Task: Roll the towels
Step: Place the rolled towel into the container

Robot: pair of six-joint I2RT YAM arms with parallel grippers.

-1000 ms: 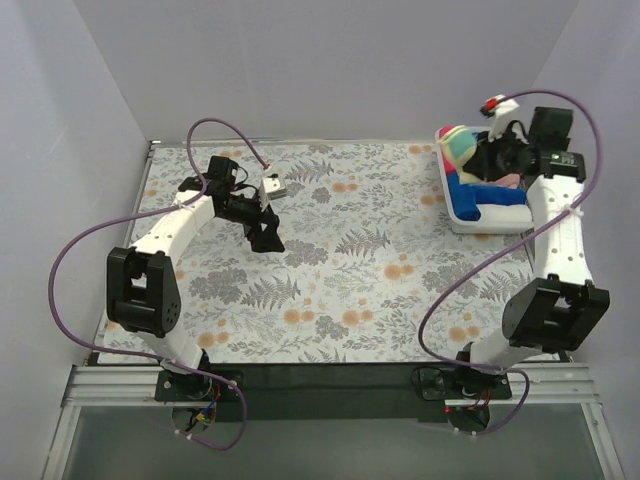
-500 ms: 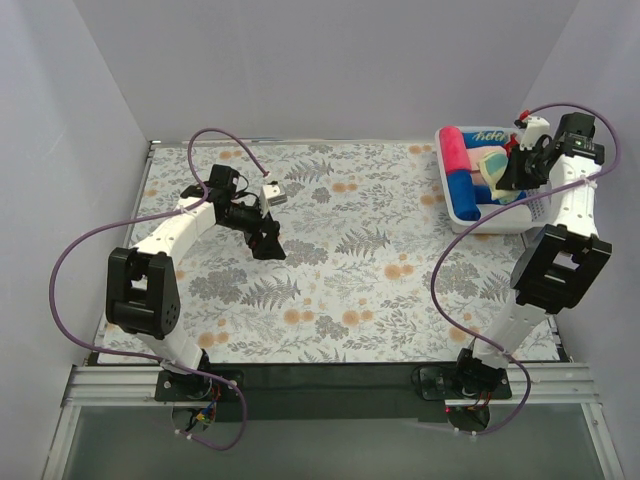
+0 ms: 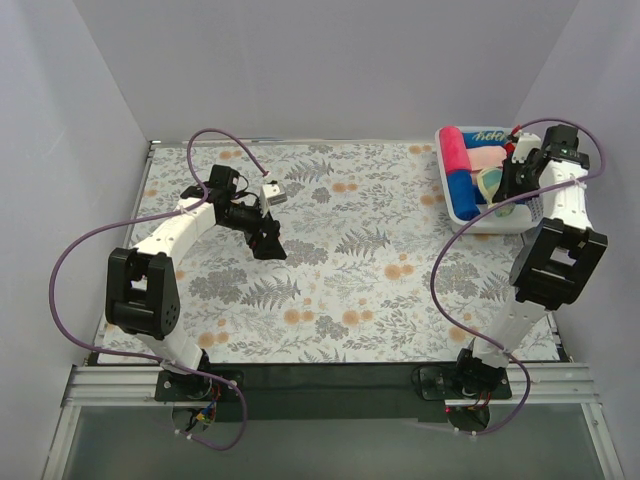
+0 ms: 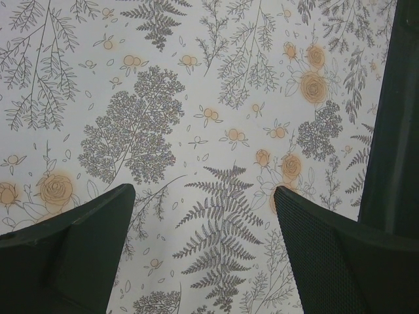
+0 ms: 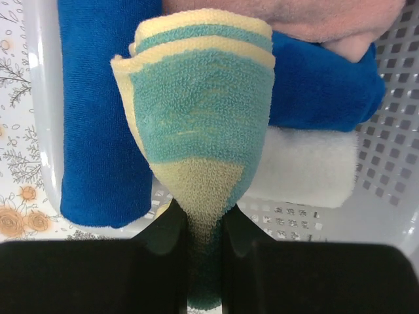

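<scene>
A: Right gripper (image 5: 200, 226) state?
B: Clenched on the yellow-and-teal towel (image 5: 200, 111). Pinched at its narrow end between both fingers (image 5: 160, 239). Rest fanning out wider away from the grip, folded in layers at the far edge, teal patch facing the wrist camera.
A: Where relative to the basket (image 5: 393, 196)?
B: Held above the basket's inside, roughly over its middle. Cannot tell whether touching the contents underneath.
A: Contents of the basket?
B: Blue towel (image 5: 98, 131) lying long against the basket wall on the tablecloth side. More blue cloth (image 5: 327, 85) deeper in, partly under a pink towel (image 5: 294, 16). Cannot tell whether same piece or a second one. White towel (image 5: 308, 163) on the basket floor, just beside that blue cloth. In the top view, pink towel rolled, in the basket's far corner, blue towel touching it on the near side.
A: Left gripper (image 4: 203, 193)?
B: Released, jaws wide apart, floral tablecloth (image 4: 163, 78) showing between them. Over bare cloth, well apart from the basket, toward the opposite side of the tablecloth.
</scene>
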